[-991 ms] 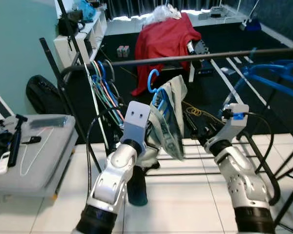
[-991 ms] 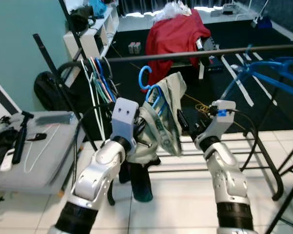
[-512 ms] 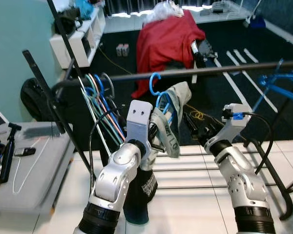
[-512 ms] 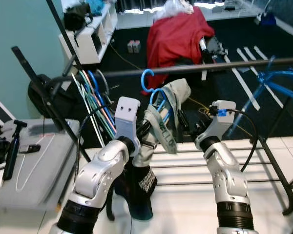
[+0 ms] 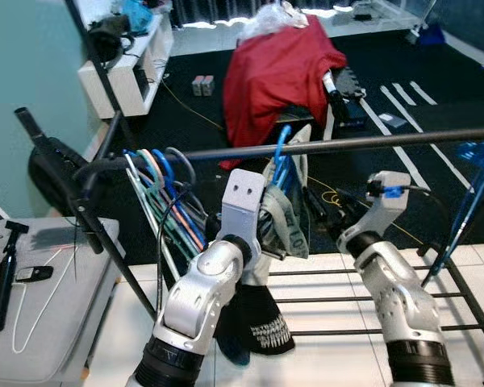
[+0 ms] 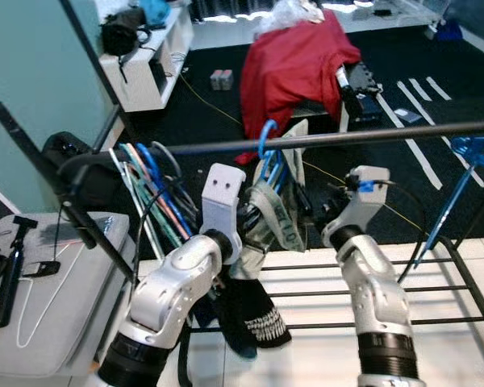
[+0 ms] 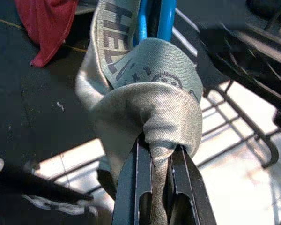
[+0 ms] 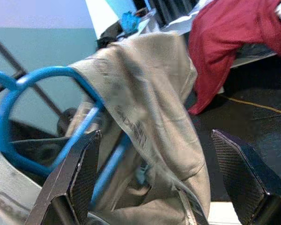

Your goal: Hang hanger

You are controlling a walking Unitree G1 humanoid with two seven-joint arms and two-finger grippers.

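Observation:
A blue hanger (image 5: 281,158) carries a grey-green printed garment (image 5: 289,216). Its hook (image 6: 266,129) reaches the height of the dark clothes rail (image 5: 387,141); I cannot tell whether it rests on the rail. My left gripper (image 7: 160,159) is shut on a fold of the garment just under the hanger's neck. My right gripper (image 8: 155,136) is open a little to the right of the garment, and its two fingers (image 8: 79,173) stand wide apart with nothing between them.
Several coloured hangers (image 5: 163,181) hang at the rail's left end and blue hangers (image 5: 477,153) at its right. Low rack bars (image 5: 371,300) and a dark garment (image 5: 258,324) lie below. A grey case (image 5: 44,306) stands at left; a red cloth (image 5: 281,68) lies beyond.
My left arm has carried the hanger and garment level, and in the view the hook went from below the rail to the rail. The right gripper stayed open beside it. The camera view has shifted.

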